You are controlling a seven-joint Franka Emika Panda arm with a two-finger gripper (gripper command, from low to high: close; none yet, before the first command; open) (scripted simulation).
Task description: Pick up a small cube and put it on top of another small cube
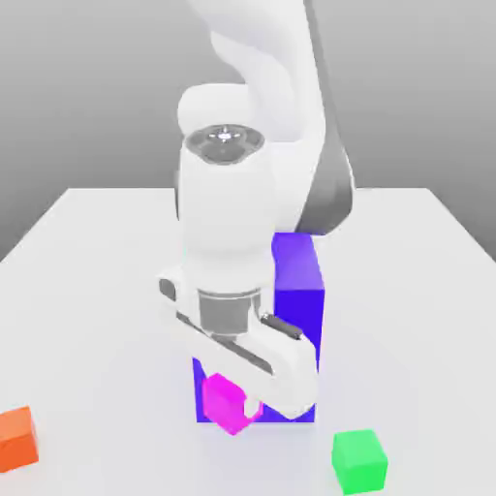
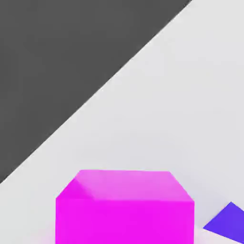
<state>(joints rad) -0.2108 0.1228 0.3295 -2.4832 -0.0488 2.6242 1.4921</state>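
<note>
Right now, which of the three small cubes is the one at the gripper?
The magenta-pink cube, right under the hand in front of the big blue-violet block. The orange cube and green cube sit apart on the table.

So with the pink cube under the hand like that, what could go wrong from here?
1. The magenta cube sits square to the gripper, but the shut jaws may still hold it skewed and it could slip or land crooked on another cube.
2. The tall blue-violet block stands right behind the hand; a careless swing could knock it.
3. The green cube and orange cube are small targets, easy to miss.
</note>
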